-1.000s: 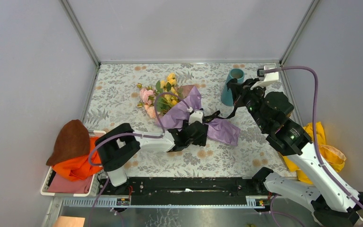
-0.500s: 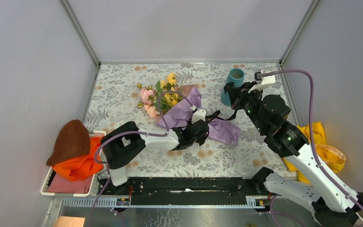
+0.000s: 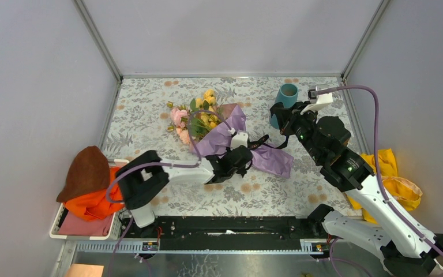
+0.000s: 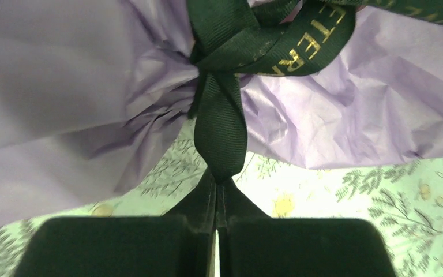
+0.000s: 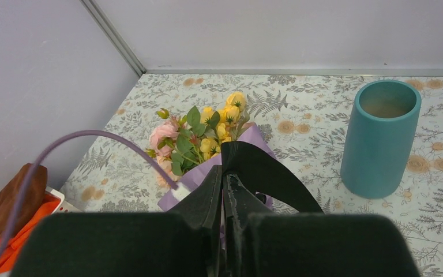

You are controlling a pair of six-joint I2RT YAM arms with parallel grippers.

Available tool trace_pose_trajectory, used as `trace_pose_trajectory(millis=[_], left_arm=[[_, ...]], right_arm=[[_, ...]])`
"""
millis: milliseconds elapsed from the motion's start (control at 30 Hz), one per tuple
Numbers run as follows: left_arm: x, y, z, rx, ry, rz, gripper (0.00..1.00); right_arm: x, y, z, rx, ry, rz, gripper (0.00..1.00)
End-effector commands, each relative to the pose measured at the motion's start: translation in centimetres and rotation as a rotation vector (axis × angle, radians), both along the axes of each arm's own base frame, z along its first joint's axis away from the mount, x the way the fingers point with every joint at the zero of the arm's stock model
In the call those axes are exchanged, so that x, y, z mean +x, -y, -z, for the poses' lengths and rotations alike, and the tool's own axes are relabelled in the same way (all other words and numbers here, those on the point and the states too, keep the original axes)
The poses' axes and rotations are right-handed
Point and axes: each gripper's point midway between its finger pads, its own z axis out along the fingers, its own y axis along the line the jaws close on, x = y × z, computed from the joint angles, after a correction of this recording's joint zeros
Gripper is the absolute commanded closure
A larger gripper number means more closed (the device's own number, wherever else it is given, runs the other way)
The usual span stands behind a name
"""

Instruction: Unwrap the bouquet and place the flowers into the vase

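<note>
- Lying on its side near the middle of the table point(image 3: 144, 109), the bouquet point(image 3: 219, 131) is pointing its flowers point(image 3: 199, 116) toward the far left. You are seeing yellow and pink heads with green leaves poking out of the wrap.
- The lilac paper point(image 3: 272, 160) is spreading flat toward the right, and it is bunching tight where the black ribbon point(image 4: 219, 124) is knotted round it.
- Your left pincer point(image 4: 216, 186) is sitting low at the near side of the knot, its fingers pressing together on one tail of the ribbon.
- Your right pincer point(image 5: 224, 173) is hanging to the right of the bouquet, its fingers together on another black strip of that ribbon, which is running back toward the knot.
- The teal vase point(image 5: 383, 135) is standing upright near the far right corner, just behind the right pincer and apart from the bouquet.
- A white basket point(image 3: 53, 229) is sitting off the table's left edge holding orange and brown cloths, and a yellow cloth point(image 3: 401, 187) is lying off the right edge.
</note>
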Motion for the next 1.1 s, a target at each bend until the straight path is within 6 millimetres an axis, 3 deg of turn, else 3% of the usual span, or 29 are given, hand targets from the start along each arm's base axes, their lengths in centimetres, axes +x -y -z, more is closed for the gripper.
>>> trace_pose_trajectory(millis=[0, 433, 700, 867, 1067], left_arm=[[-0.6, -2.6, -4.7, -0.064, 0.045, -0.077, 1.0], [-3.9, -15.3, -16.9, -0.186, 0.211, -0.309, 1.0], [-6.0, -22.9, -21.5, -0.282, 0.288, -0.476, 1.0], [-7.3, -27.1, -23.7, -0.347, 0.328, -0.577, 1.0], [-8.9, -31.7, -26.5, -0.438, 0.366, -0.674, 1.0]], right_arm=[[0.2, -0.2, -1.5, 0.045, 0.045, 0.001, 0.92], [0.8, -0.9, -0.3, 0.037, 0.017, 0.0, 0.92], [0.8, -1.0, -0.7, 0.035, 0.017, -0.004, 0.92], [1.0, -1.5, -3.0, 0.035, 0.054, -0.027, 0.92], [1.8, -3.9, -5.8, 0.035, 0.083, -0.103, 0.92]])
